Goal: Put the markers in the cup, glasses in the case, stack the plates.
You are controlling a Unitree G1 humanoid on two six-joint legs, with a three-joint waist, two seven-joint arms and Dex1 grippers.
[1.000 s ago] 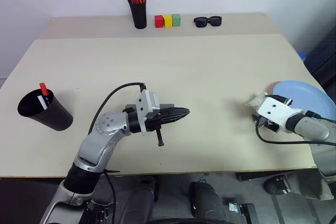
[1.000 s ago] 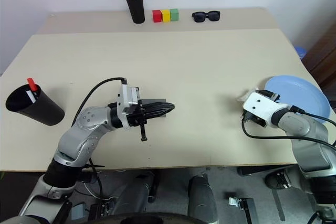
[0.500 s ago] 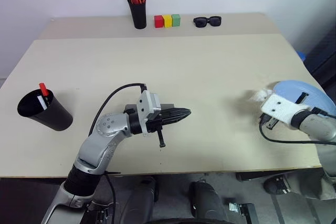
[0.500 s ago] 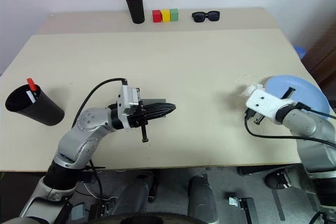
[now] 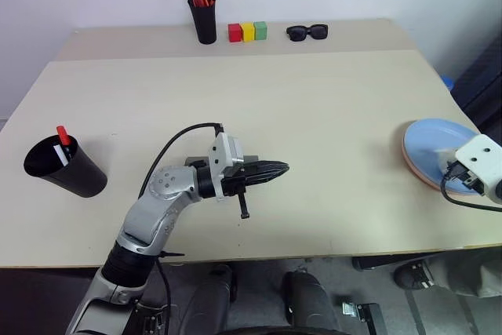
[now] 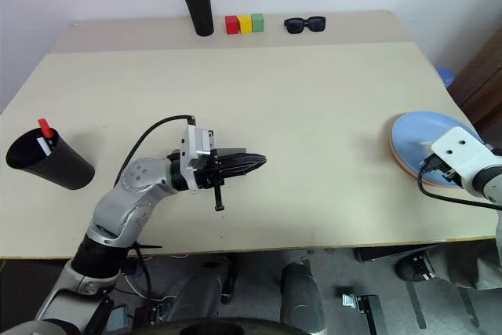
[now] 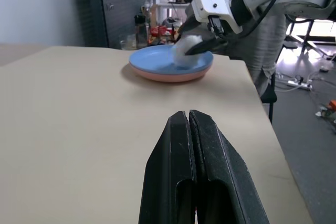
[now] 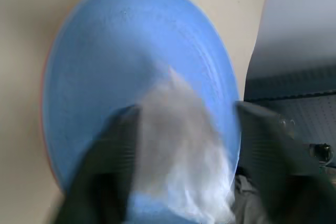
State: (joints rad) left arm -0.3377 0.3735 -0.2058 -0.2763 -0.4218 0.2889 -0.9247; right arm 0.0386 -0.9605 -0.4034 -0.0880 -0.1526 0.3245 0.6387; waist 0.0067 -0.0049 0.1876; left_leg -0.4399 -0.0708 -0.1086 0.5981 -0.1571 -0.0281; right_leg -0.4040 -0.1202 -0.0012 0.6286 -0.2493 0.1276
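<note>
- Plates (image 5: 430, 145) sat stacked at 3 o'clock on the table (image 5: 314, 92), near its edge. The light blue plate (image 7: 157, 61) lay on the salmon pink plate (image 7: 169, 76), so only a thin pink rim showed. That part of the task looked done.
- Both plates were round, shallow and smooth, with a matte glaze.
- The right gripper (image 7: 203, 44) hung over the blue plate with its 2 black fingers spread wide. A crumpled white wad (image 8: 181, 145), soft like tissue or cloth, sat between them. I could not tell whether it rested on the plate or was pinched at a fingertip.
- The left gripper (image 5: 278, 169) was at about 6 o'clock, level and pointing toward 3 o'clock. Its ribbed black fingers were pressed together on nothing.
- A flat grey shape just behind it was probably the case (image 5: 251, 160), and most of it was hidden. The closed claw parked there suggested it was idling above the box.
- The cup (image 5: 78, 180), black with a flaring rim, stood at 9 o'clock. It held the red marker (image 5: 63, 135) and the white marker (image 5: 61, 153) upright against its wall, so that step also looked finished.
- At 12 o'clock a narrow black pen holder (image 5: 205, 23), 3 coloured blocks (image 5: 248, 31) and thick sunglasses (image 5: 307, 33) stood in a row, well away from the work.
</note>
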